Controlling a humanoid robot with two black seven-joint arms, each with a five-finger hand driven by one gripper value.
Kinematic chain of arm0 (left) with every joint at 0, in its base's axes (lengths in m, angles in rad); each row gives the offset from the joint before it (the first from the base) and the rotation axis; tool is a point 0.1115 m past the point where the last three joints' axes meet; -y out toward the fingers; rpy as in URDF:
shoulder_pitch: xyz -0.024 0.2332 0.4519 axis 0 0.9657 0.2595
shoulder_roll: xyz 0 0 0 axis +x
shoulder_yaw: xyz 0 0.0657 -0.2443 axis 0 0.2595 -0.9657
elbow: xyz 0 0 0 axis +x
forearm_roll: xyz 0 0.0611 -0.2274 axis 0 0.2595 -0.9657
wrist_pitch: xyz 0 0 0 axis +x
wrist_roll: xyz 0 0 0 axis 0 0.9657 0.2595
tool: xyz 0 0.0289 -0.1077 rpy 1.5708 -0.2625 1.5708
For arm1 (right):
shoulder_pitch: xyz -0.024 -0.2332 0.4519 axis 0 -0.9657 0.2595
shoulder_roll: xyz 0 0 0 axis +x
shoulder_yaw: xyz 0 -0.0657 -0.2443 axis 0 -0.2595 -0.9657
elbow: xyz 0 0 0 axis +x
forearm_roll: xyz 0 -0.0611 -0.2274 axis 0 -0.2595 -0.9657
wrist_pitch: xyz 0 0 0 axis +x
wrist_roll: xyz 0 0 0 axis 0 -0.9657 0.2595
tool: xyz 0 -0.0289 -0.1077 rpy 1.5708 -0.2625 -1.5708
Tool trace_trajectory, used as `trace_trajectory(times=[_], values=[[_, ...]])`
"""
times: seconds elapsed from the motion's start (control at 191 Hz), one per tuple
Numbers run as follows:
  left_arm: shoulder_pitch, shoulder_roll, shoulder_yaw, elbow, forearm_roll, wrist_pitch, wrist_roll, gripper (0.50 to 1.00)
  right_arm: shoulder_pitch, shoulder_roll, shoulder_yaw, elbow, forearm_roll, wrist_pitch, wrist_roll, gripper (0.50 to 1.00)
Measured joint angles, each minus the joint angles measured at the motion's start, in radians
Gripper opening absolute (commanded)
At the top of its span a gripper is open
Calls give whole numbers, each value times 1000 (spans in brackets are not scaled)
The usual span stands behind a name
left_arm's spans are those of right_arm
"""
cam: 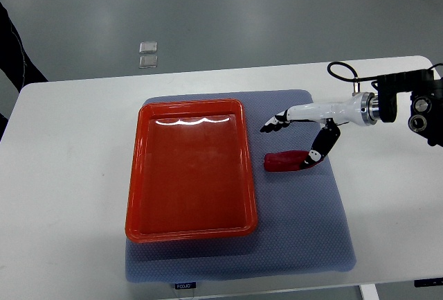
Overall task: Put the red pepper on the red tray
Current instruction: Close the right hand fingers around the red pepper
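Observation:
A red pepper (284, 161) lies on the grey mat, just right of the red tray (138, 175), whose inside holds nothing. My right hand (294, 140) comes in from the right edge and hovers over the pepper. Its fingers (275, 122) stretch out toward the tray above the pepper's far side. The thumb (317, 153) points down and reaches the pepper's right end. The hand is open and nothing is held. The left arm does not show.
A grey mat (304, 231) lies under the tray and pepper on a white table (62, 175). Two small clear squares (148, 53) sit on the floor beyond the far edge. A dark sleeve (14, 50) shows at the left edge.

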Motion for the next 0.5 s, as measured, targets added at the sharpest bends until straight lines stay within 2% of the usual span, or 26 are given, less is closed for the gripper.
trace_trajectory(times=[0.24,0.397,0.502], values=[[0,0,0,0,0,0,0,1000,-6,10,-130,-8,-65,-188,-30,905],[0,0,0,0,0,0,0,1000,-12,24,-149,-29,-67,-235,-60,889],[0,0,0,0,0,0,1,1000,-18,43,-150,-53,-68,-258,-75,836]])
